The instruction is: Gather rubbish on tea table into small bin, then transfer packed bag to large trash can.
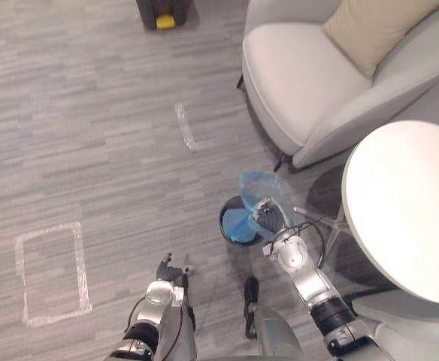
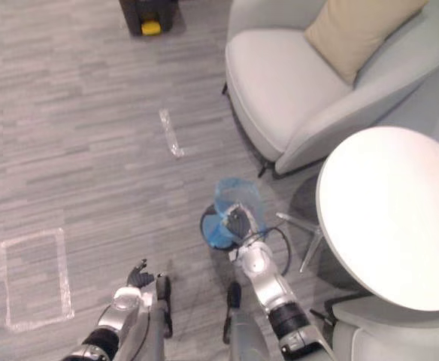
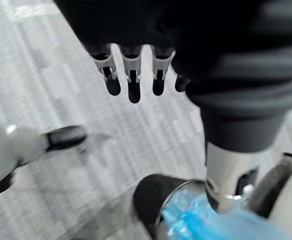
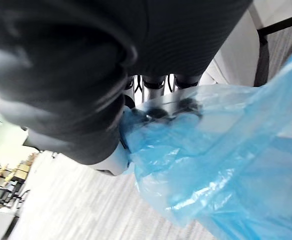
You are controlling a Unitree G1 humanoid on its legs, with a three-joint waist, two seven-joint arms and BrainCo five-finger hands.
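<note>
Taped rectangle [image 1: 50,274]: marked on the floor at far left, well apart from the work.
Left hand [image 1: 171,272]: hung low over bare carpet; its fingers [image 3: 128,75] were straight and apart, holding nothing.
Tape strip [image 1: 183,125]: lay on open floor ahead of the left hand.
Dark object [image 1: 163,13]: stood at the far edge with a yellow part; looked like a pedal bin.
Small bin [image 1: 224,222]: black and round, on the floor between the robot and the armchair.
Blue bag [image 1: 258,188]: the task's thing. Its upper part was drawn up above the bin rim, its lower part down inside.
Right hand [image 1: 270,220]: directly over the bin; its fingers [image 4: 156,82] were clamped on bunched plastic at the bag's mouth.
Step in hand (judged): lifting the packed bag out of the bin.
Advice: lift straight up until the bag's bottom cleared the rim. Keep the gathered mouth tight so nothing spilled, and steady the bin with the idle left hand if it rose with the bag.
Armchair [image 1: 295,75]: close behind the bin, with a cushion [image 1: 377,30] on it; its legs crowded the far side.
Tea table [image 1: 407,210]: round and white, its edge and legs just right of the right arm; no rubbish was seen on top.
Open room: wide carpet lay to the left and ahead, so the carry-out was best taken leftward.
</note>
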